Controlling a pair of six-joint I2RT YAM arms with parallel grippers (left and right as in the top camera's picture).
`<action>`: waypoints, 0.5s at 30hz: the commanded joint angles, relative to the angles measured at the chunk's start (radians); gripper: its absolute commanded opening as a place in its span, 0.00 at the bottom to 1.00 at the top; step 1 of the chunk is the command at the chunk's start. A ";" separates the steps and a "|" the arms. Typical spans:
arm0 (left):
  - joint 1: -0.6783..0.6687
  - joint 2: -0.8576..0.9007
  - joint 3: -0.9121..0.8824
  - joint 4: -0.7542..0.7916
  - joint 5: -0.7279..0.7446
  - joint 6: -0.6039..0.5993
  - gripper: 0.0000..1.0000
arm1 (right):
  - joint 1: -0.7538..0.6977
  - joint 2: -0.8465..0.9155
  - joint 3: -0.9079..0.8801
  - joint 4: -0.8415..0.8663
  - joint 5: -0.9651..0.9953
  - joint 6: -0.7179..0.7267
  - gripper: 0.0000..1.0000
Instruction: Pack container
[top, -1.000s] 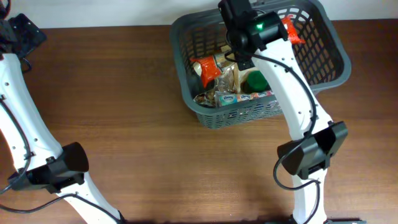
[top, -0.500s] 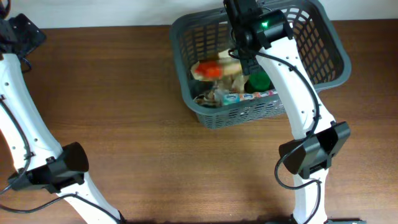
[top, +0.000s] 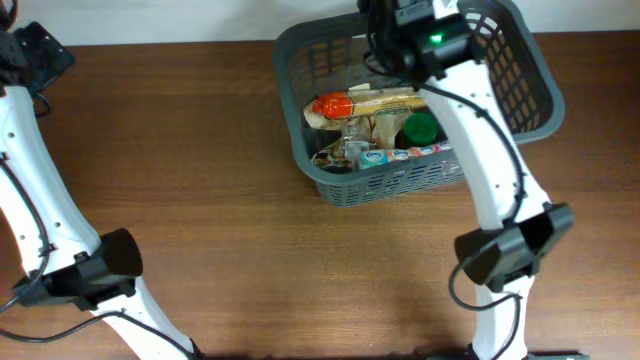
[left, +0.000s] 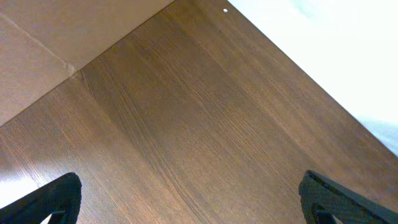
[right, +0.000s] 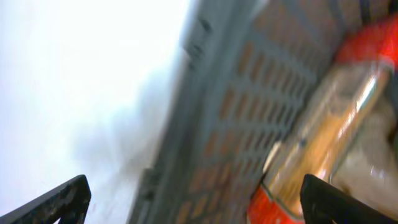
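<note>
The container, a dark grey slotted basket, stands at the table's back right; its wall shows blurred in the right wrist view. Inside lies a long clear packet with orange ends, flat across the other goods, also visible as packet. My right gripper hangs open over the basket's far side with nothing between its fingers. My left gripper is open above bare wood at the far left of the table, far from the basket.
A green lid and several small packets fill the basket's near half. The right arm crosses the basket's front rim. The left arm runs along the table's left edge. A white wall lies behind the table.
My right gripper opened and let go of the long packet, which went from slanting to lying flat in the basket. The gripper then moved toward the far rim. The left arm stayed still.
</note>
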 joint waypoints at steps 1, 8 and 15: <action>0.002 -0.026 0.013 0.002 0.000 -0.013 0.99 | -0.064 -0.101 0.024 0.020 0.010 -0.317 0.99; 0.002 -0.026 0.013 0.002 0.000 -0.013 0.99 | -0.209 -0.183 0.024 0.018 0.033 -0.867 0.99; 0.002 -0.026 0.013 0.002 0.001 -0.013 0.99 | -0.395 -0.218 0.024 -0.008 0.033 -1.256 0.99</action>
